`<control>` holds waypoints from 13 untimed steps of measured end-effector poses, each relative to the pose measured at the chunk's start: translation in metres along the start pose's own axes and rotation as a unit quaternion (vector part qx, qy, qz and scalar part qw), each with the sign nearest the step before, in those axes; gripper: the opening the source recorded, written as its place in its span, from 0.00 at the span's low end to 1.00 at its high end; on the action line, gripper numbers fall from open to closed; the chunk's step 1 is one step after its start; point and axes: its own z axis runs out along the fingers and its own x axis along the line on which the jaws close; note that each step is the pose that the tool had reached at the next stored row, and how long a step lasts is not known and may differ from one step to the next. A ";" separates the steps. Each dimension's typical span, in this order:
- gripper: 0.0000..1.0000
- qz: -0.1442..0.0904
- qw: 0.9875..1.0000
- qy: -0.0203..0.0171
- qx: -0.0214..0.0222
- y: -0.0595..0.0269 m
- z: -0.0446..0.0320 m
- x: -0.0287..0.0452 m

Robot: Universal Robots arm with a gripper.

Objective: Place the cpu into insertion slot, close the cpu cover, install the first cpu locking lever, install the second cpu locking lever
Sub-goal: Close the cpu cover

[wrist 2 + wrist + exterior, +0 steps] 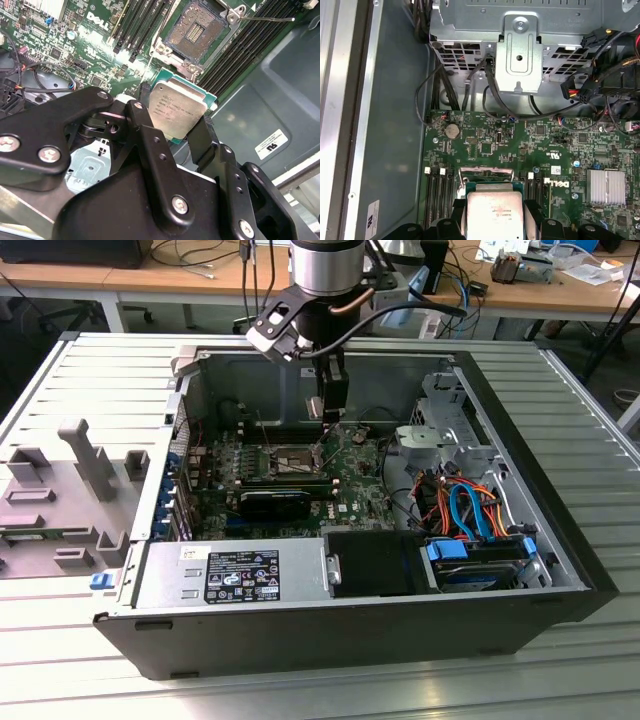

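My gripper (176,114) is shut on the cpu (177,107), a flat silver-topped square with a green edge, clamped between two black fingers (145,107). In the exterior view the gripper (332,418) hangs inside the open computer case, above the green board and a little toward that view's right of the insertion slot (288,462). The second wrist view has the insertion slot (195,31) open just beyond the chip, its dark pin field bare. A thin lever (265,19) sticks out beside it. Just past the held cpu (494,212) the silvery cpu cover (486,173) stands raised.
A metal drive cage (450,425) and a bundle of orange and blue cables (470,505) fill the case's right part in the exterior view. The power supply (235,575) sits at the near side. Black memory slots (145,20) flank the socket. A grey fixture (70,490) lies outside the case.
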 end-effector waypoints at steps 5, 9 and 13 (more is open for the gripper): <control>0.55 0.008 1.000 -0.001 0.000 0.0000 0.0001 0.0000; 0.55 0.012 1.000 -0.001 0.000 0.0000 0.0001 0.0000; 0.55 0.017 1.000 -0.002 0.000 0.0000 0.0001 0.0000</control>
